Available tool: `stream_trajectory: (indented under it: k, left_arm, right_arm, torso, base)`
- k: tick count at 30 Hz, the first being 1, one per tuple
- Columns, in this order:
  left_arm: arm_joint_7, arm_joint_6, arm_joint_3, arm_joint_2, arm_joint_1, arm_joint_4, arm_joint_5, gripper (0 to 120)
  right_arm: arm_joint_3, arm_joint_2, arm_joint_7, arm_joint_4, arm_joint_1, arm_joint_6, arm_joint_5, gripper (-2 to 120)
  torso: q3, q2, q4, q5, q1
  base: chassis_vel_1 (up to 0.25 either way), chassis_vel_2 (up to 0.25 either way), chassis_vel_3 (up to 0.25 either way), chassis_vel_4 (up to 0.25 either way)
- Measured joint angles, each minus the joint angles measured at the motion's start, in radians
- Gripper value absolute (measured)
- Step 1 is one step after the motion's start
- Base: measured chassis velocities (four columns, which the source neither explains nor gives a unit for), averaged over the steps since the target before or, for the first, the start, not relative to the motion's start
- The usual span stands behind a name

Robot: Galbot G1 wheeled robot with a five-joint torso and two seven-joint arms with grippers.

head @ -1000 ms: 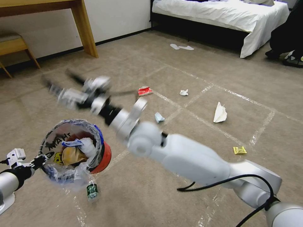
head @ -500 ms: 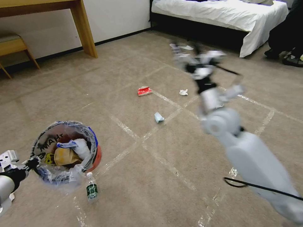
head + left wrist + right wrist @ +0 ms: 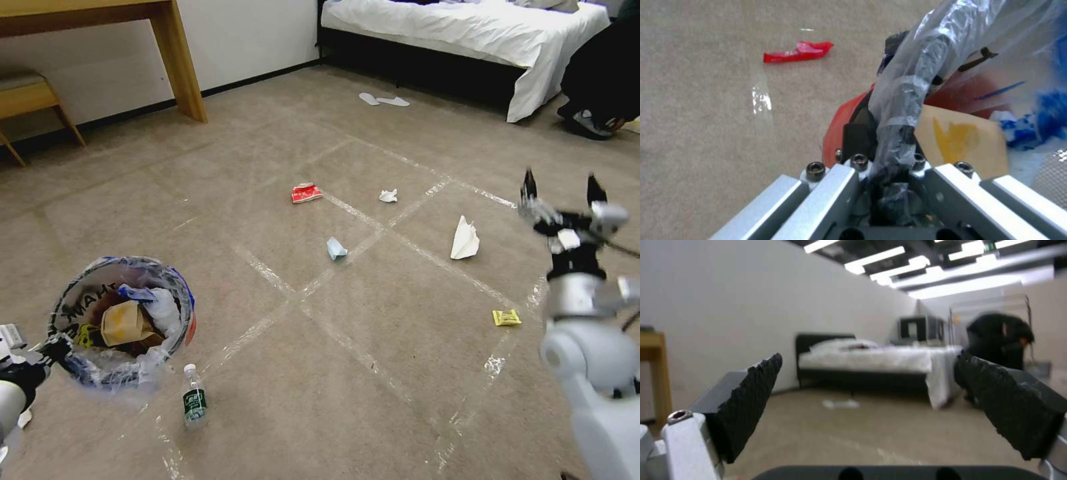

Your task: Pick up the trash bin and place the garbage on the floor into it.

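Observation:
At the lower left, the red trash bin with its clear printed liner hangs tilted, holding a brown paper bag and other litter. My left gripper is shut on the bin's near rim; the left wrist view shows its fingers clamped on the liner-wrapped rim over the red wall. My right gripper is raised at the right, open and holding nothing. Garbage on the floor: a plastic bottle, red wrapper, white wad, blue packet, white paper, yellow packet.
A wooden desk leg and a chair stand at the back left. A white-covered bed is at the back right, with slippers before it. A person in dark clothes crouches at the far right.
My right arm has swung from above the bin across to the right side, its gripper open. The bin and left gripper have shifted slightly left and lower.

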State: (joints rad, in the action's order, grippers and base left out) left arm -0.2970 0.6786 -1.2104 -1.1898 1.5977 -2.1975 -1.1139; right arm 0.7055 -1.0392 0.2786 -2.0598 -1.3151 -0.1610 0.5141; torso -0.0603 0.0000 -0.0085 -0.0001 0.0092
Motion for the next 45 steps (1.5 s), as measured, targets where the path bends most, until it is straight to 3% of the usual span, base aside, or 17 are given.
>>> stream_trajectory:
  k: [2, 7, 20, 34, 45]
  left_arm:
    - [0.029, -0.012, -0.001, -0.012, 0.002, -0.001, 0.042, 0]
    - [0.04, -0.018, -0.001, -0.02, 0.013, -0.01, 0.052, 0]
    - [-0.016, 0.037, -0.007, 0.027, 0.063, -0.044, -0.036, 0]
    - [-0.031, 0.046, -0.01, 0.027, 0.071, -0.054, -0.078, 0]
    - [-0.031, 0.045, -0.012, 0.023, 0.066, -0.049, -0.076, 0]
  right_arm:
    - [-0.001, -0.028, 0.004, 0.0, -0.034, -0.013, -0.018, 100]
    - [-0.016, -0.044, 0.02, -0.006, -0.051, -0.012, -0.027, 100]
    - [-0.02, -0.066, -0.005, 0.019, -0.077, -0.061, -0.084, 100]
    - [-0.034, -0.078, -0.032, 0.06, -0.082, -0.094, -0.102, 100]
    - [-0.066, -0.083, -0.032, 0.087, -0.066, -0.102, -0.115, 100]
  torso:
    - [0.0, 0.0, 0.0002, 0.0002, 0.0]
    - [0.0, 0.0, 0.0003, 0.0, 0.0]
    - [0.0, 0.0, 0.0004, 0.0001, 0.0]
    - [0.0, 0.0, 0.0003, 0.0, 0.0]
    - [0.0, 0.0, 0.0003, 0.0, 0.0]
  base:
    - [0.0, 0.0, 0.0, 0.0]
    - [0.0, 0.0, 0.0, 0.0]
    - [0.0, 0.0, 0.0, 0.0]
    - [-0.006, 0.008, 0.008, -0.006]
    - [-0.121, 0.125, 0.13, -0.118]
